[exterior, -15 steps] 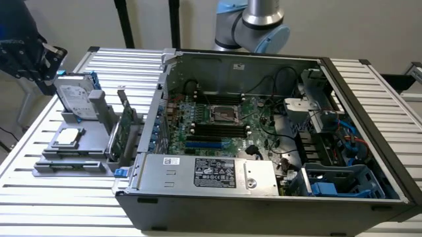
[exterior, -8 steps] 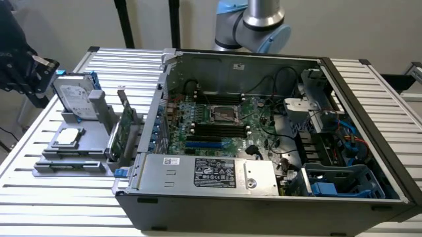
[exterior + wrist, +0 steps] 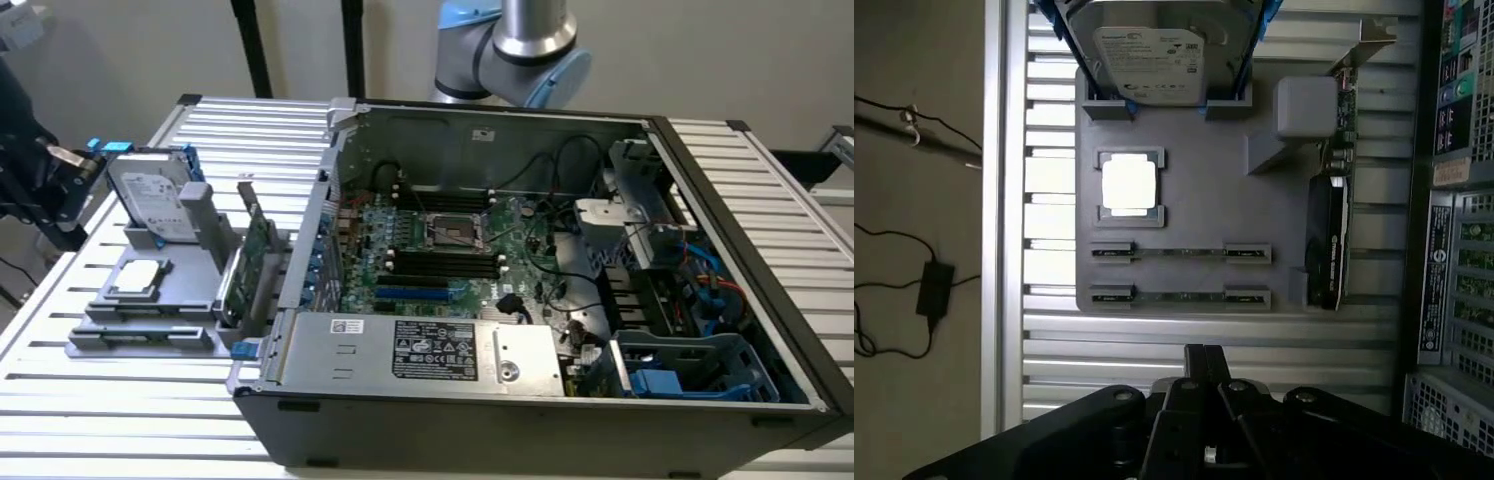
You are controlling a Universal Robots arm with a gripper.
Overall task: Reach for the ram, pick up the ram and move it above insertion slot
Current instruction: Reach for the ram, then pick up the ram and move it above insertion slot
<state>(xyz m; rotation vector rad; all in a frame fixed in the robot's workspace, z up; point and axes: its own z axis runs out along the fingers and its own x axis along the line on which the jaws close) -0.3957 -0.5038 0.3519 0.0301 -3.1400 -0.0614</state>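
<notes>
Two ram sticks stand on edge in the clips of a grey holder [image 3: 1184, 215], one [image 3: 1179, 253] behind the other [image 3: 1179, 296]. In the exterior view they are the thin dark strips at the holder's front [image 3: 140, 337]. My gripper [image 3: 1204, 354] hangs over the ribbed table just short of the nearer stick, shut with nothing between its fingers. Dark wrist hardware [image 3: 34, 170] shows at the exterior view's left edge. The black insertion slots [image 3: 441, 262] lie on the motherboard inside the open computer case [image 3: 534, 400].
The holder also carries a hard drive [image 3: 1159, 45] upright at its far end, a processor chip [image 3: 1128, 185] and a green expansion card [image 3: 1329, 235] with a metal bracket. The case wall [image 3: 1454, 250] stands just past the card. Cables lie on the floor [image 3: 914, 290] beyond the table edge.
</notes>
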